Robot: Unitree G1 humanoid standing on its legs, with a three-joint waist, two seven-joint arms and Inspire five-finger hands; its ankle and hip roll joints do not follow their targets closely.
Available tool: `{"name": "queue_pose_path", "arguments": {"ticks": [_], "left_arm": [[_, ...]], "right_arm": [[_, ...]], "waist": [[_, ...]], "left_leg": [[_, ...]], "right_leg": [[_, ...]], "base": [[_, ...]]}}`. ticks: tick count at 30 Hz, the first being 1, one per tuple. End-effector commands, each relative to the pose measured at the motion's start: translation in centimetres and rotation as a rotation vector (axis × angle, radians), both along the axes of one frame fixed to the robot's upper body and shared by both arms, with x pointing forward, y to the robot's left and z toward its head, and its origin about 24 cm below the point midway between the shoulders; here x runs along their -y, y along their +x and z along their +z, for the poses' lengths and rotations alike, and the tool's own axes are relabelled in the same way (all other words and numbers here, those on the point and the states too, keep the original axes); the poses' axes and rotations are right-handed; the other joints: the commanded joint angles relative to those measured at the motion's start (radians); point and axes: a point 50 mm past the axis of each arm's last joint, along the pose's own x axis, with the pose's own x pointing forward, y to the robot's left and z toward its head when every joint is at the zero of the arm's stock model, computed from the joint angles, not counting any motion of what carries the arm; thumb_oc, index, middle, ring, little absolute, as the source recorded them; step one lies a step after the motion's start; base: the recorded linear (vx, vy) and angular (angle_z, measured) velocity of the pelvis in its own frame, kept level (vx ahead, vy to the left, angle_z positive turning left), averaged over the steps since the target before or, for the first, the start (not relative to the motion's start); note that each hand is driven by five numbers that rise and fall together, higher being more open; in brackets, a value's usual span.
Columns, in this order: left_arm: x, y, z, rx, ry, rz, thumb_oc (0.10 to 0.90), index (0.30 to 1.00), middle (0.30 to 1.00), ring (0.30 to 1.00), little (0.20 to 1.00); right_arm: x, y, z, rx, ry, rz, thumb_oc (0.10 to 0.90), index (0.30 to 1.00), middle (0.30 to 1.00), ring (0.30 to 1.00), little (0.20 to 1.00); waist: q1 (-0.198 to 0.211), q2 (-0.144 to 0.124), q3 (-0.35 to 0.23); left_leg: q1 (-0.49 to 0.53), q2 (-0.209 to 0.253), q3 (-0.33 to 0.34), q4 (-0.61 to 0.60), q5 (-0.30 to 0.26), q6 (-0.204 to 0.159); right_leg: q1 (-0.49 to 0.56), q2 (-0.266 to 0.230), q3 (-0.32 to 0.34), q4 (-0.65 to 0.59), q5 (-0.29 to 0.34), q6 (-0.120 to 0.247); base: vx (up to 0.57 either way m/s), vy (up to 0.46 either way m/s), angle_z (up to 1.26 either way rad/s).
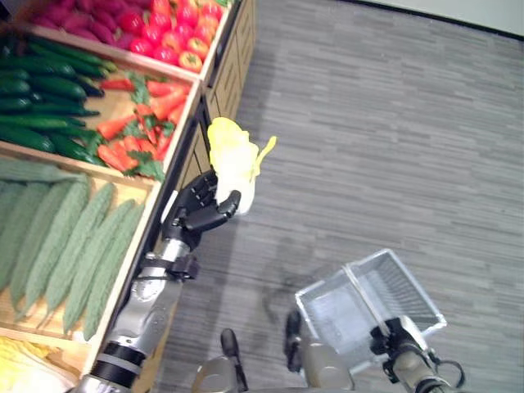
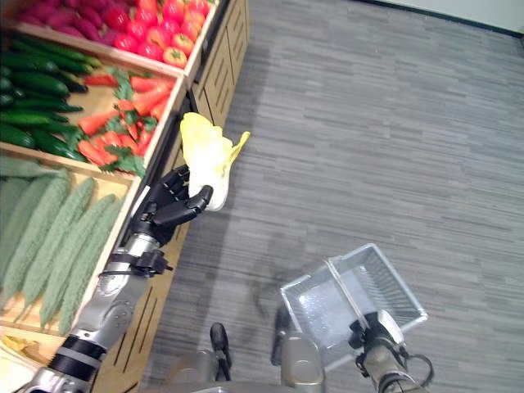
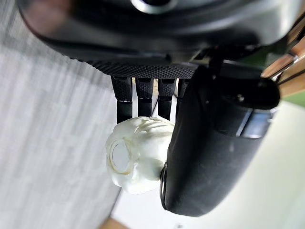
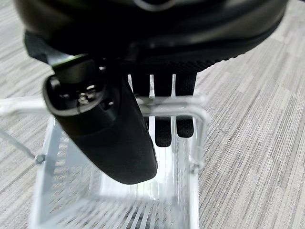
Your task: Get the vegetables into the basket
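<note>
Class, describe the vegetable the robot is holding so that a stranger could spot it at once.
Start at the wooden produce shelf along the left. Just off its edge, over the grey floor, the dark left hand has its fingers curled round a pale yellow-white leafy cabbage. It is the one vegetable outside the shelf's compartments.

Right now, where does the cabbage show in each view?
Left eye view: cabbage above centre, held in the left hand.
Right eye view: cabbage left of centre, beside the shelf edge.
Left wrist view: its pale base at centre, past the fingers.
Right wrist view: not in it.
Shared landmark: the left hand.
</note>
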Motion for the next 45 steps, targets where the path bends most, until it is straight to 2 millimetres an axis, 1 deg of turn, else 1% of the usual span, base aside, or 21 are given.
{"name": "queue_pose_path", "arguments": {"ticks": [1, 4, 11, 14, 15, 16, 17, 18, 23, 24, 25, 26, 29, 31, 32, 35, 39, 41, 42, 44, 45], "left_arm": [[0.8, -0.1, 6.0, 0.314, -0.032, -0.056, 0.400, 0.300, 0.300, 0.300, 0.300], [0.9, -0.1, 5.8, 0.309, -0.030, -0.057, 0.400, 0.300, 0.300, 0.300, 0.300], [1.2, -0.2, 4.3, 0.242, -0.115, -0.031, 0.400, 0.300, 0.300, 0.300, 0.300], [1.7, -0.2, 4.0, 0.228, -0.124, -0.040, 0.400, 0.300, 0.300, 0.300, 0.300], [2.3, 0.0, 3.7, 0.219, -0.126, -0.063, 0.400, 0.300, 0.300, 0.300, 0.300], [2.3, 0.0, 3.7, 0.219, -0.127, -0.063, 0.400, 0.300, 0.300, 0.300, 0.300], [2.7, 0.0, 3.7, 0.219, -0.099, -0.086, 0.400, 0.300, 0.300, 0.300, 0.300], [2.7, 0.0, 3.7, 0.219, -0.100, -0.086, 0.400, 0.300, 0.300, 0.300, 0.300], [3.9, -0.1, 3.6, 0.206, -0.014, -0.187, 0.400, 0.300, 0.300, 0.300, 0.300], [4.8, -0.1, 3.3, 0.197, 0.081, -0.270, 0.400, 0.300, 0.300, 0.300, 0.300], [4.8, -0.1, 3.4, 0.203, 0.102, -0.279, 0.400, 0.300, 0.300, 0.300, 0.300], [5.2, 0.0, 3.4, 0.224, 0.238, -0.336, 0.400, 0.300, 0.300, 0.300, 0.300], [5.7, 0.3, 3.8, 0.261, 0.327, -0.370, 0.400, 0.300, 0.300, 0.300, 0.300], [6.7, 0.7, 4.7, 0.352, 0.532, -0.426, 0.400, 0.300, 0.300, 0.300, 0.300], [6.8, 0.8, 4.8, 0.354, 0.535, -0.426, 0.400, 0.300, 0.300, 0.300, 0.300], [8.5, 1.3, 6.4, 0.534, 0.802, -0.490, 0.400, 0.300, 0.300, 0.300, 0.300], [9.5, 1.4, 6.5, 0.607, 0.924, -0.516, 0.400, 0.300, 0.300, 0.300, 0.300], [10.0, 1.7, 6.4, 0.694, 1.108, -0.530, 0.400, 0.300, 0.300, 0.300, 0.300], [10.0, 1.7, 6.4, 0.694, 1.108, -0.530, 0.400, 0.300, 0.300, 0.300, 0.300], [10.5, 2.2, 6.9, 0.847, 1.341, -0.517, 0.400, 0.300, 0.300, 0.300, 0.300], [10.7, 2.4, 6.7, 0.875, 1.385, -0.498, 0.400, 0.300, 0.300, 0.300, 0.300]], "right_arm": [[1.7, -0.1, 0.9, 0.025, -0.080, 0.021, 0.400, 0.300, 0.300, 0.300, 0.300], [1.4, 0.5, 1.0, 0.037, -0.084, 0.068, 0.400, 0.300, 0.300, 0.300, 0.300], [2.0, 3.1, 3.3, 0.183, -0.130, 0.162, 0.400, 0.300, 0.300, 0.300, 0.300], [2.7, 4.1, 4.4, 0.226, -0.162, 0.180, 0.400, 0.300, 0.300, 0.300, 0.300], [3.8, 5.0, 5.5, 0.256, -0.203, 0.170, 0.400, 0.300, 0.300, 0.300, 0.300], [3.9, 5.0, 5.5, 0.256, -0.204, 0.169, 0.400, 0.300, 0.300, 0.300, 0.300], [4.6, 6.6, 7.2, 0.320, -0.241, 0.190, 0.400, 0.300, 0.300, 0.300, 0.300], [4.6, 6.6, 7.2, 0.319, -0.241, 0.190, 0.400, 0.300, 0.300, 0.300, 0.300], [5.6, 8.9, 10.4, 0.443, -0.293, 0.224, 0.400, 0.300, 0.300, 0.300, 0.300], [5.1, 11.4, 13.1, 0.561, -0.309, 0.276, 0.400, 0.300, 0.300, 0.300, 0.300], [4.8, 11.8, 13.5, 0.581, -0.305, 0.292, 0.400, 0.300, 0.300, 0.300, 0.300], [3.5, 14.1, 15.9, 0.689, -0.305, 0.349, 0.400, 0.300, 0.300, 0.300, 0.300], [2.6, 15.3, 16.9, 0.742, -0.287, 0.369, 0.400, 0.300, 0.300, 0.300, 0.300], [0.9, 17.2, 19.1, 0.842, -0.264, 0.421, 0.400, 0.300, 0.300, 0.300, 0.300], [0.9, 17.2, 19.1, 0.843, -0.264, 0.420, 0.400, 0.300, 0.300, 0.300, 0.300], [-1.4, 19.2, 21.7, 0.950, -0.241, 0.506, 0.400, 0.300, 0.300, 0.300, 0.300], [-3.0, 20.4, 23.2, 1.005, -0.222, 0.557, 0.400, 0.300, 0.300, 0.300, 0.300], [-4.6, 21.3, 24.2, 1.047, -0.196, 0.603, 0.400, 0.300, 0.300, 0.300, 0.300], [-4.6, 21.3, 24.2, 1.047, -0.196, 0.603, 0.400, 0.300, 0.300, 0.300, 0.300], [-5.8, 21.7, 25.0, 1.087, -0.160, 0.628, 0.400, 0.300, 0.300, 0.300, 0.300], [-6.3, 21.7, 25.2, 1.105, -0.140, 0.637, 0.400, 0.300, 0.300, 0.300, 0.300]], "waist": [[0.006, -0.034, -0.112], [0.007, -0.042, -0.118], [-0.017, -0.004, -0.108], [-0.018, 0.005, -0.098], [-0.005, 0.010, -0.092], [-0.007, 0.011, -0.093], [-0.007, 0.017, -0.099], [-0.007, 0.018, -0.099], [-0.020, 0.030, -0.131], [-0.026, 0.025, -0.139], [-0.024, 0.024, -0.139], [-0.022, 0.019, -0.145], [-0.020, 0.014, -0.149], [-0.023, 0.012, -0.160], [-0.022, 0.011, -0.158], [-0.029, 0.014, -0.167], [-0.029, 0.017, -0.170], [-0.031, 0.023, -0.176], [-0.031, 0.023, -0.176], [-0.033, 0.027, -0.176], [-0.033, 0.027, -0.174]], "left_leg": [[-0.094, 0.014, -0.053, 0.061, 0.009, -0.057], [-0.087, 0.036, -0.034, 0.057, 0.024, -0.074], [-0.086, 0.110, -0.045, 0.073, 0.083, -0.133], [-0.092, 0.108, -0.076, 0.097, 0.080, -0.140], [-0.105, 0.079, -0.167, 0.097, 0.076, -0.141], [-0.106, 0.079, -0.169, 0.097, 0.076, -0.141], [-0.114, 0.062, -0.218, 0.061, 0.072, -0.133], [-0.113, 0.061, -0.219, 0.059, 0.073, -0.133], [-0.081, 0.064, -0.190, -0.009, 0.083, -0.118], [-0.059, 0.055, -0.172, -0.028, 0.075, -0.110], [-0.053, 0.052, -0.167, -0.034, 0.072, -0.108], [-0.041, 0.049, -0.145, -0.051, 0.068, -0.102], [-0.036, 0.047, -0.139, -0.057, 0.065, -0.099], [-0.027, 0.045, -0.133, -0.065, 0.060, -0.097], [-0.026, 0.045, -0.133, -0.065, 0.060, -0.097], [-0.019, 0.041, -0.131, -0.066, 0.054, -0.099], [-0.015, 0.043, -0.129, -0.066, 0.052, -0.101], [-0.009, 0.047, -0.127, -0.066, 0.050, -0.103], [-0.009, 0.047, -0.127, -0.066, 0.050, -0.103], [-0.007, 0.049, -0.129, -0.066, 0.050, -0.107], [-0.007, 0.050, -0.131, -0.066, 0.051, -0.108]], "right_leg": [[0.033, -0.026, 0.035, -0.078, 0.069, 0.046], [0.058, 0.004, 0.028, -0.142, 0.060, 0.037], [0.104, 0.081, 0.027, -0.209, 0.039, -0.007], [0.115, 0.086, 0.032, -0.219, 0.040, -0.014], [0.112, 0.083, 0.045, -0.224, 0.043, -0.016], [0.112, 0.083, 0.043, -0.224, 0.042, -0.016], [0.106, 0.081, 0.053, -0.226, 0.049, -0.011], [0.106, 0.080, 0.052, -0.226, 0.049, -0.011], [0.095, 0.080, 0.063, -0.229, 0.059, -0.006], [0.092, 0.071, 0.084, -0.235, 0.073, 0.005], [0.090, 0.069, 0.093, -0.236, 0.076, 0.007], [0.079, 0.061, 0.111, -0.235, 0.085, 0.016], [0.075, 0.057, 0.120, -0.234, 0.088, 0.019], [0.075, 0.054, 0.124, -0.238, 0.090, 0.023], [0.076, 0.054, 0.124, -0.238, 0.090, 0.023], [0.079, 0.052, 0.127, -0.244, 0.093, 0.026], [0.082, 0.053, 0.125, -0.246, 0.092, 0.028], [0.090, 0.053, 0.120, -0.248, 0.090, 0.029], [0.090, 0.053, 0.120, -0.248, 0.090, 0.029], [0.095, 0.055, 0.117, -0.250, 0.087, 0.031], [0.096, 0.055, 0.116, -0.250, 0.086, 0.031]], "base": [[-0.02, -0.230, -0.13], [-0.01, -0.221, -0.28], [-0.02, -0.218, -0.18], [-0.03, -0.091, -0.10], [-0.03, -0.048, -0.19], [-0.04, -0.025, -0.14], [-0.01, -0.007, -0.12], [-0.01, 0.006, -0.09], [0.04, 0.070, 0.01], [0.05, 0.149, -0.27], [0.06, 0.222, -0.53], [0.03, 0.132, -0.62], [0.04, 0.071, -0.30], [0.04, 0.043, -0.03], [0.03, 0.027, -0.03], [0.02, 0.024, -0.02], [0.00, 0.000, 0.00], [0.00, 0.000, 0.00], [0.00, 0.000, 0.00], [0.00, 0.000, 0.00], [0.00, -0.006, 0.03]]}}
